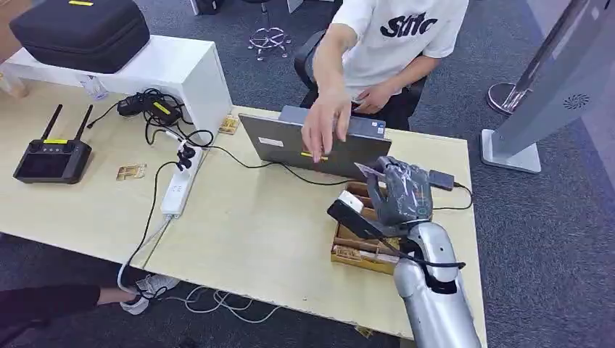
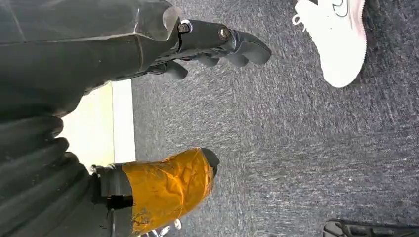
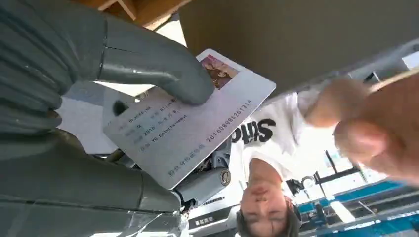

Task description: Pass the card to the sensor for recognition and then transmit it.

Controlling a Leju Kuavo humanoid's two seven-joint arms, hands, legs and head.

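Even, bright indoor light; the person's hand [image 3: 380, 128] looks blurred, perhaps overexposed behind.

Much of the card's [image 3: 190, 126] small print is clear enough to read, and the right hand's [image 3: 94, 98] thumb covers part of its face. In the head view the same hand [image 1: 401, 192] hides nearly all of the card [image 1: 366, 171]. The person's hand [image 3: 375, 131], just beyond the card, is blurred and cut by the frame edge.

One white printed card [image 3: 190, 126], one grey laptop [image 1: 313, 145], one black antennaed remote controller [image 1: 52, 158], one white power strip [image 1: 178, 192], one black zippered case [image 1: 80, 30].
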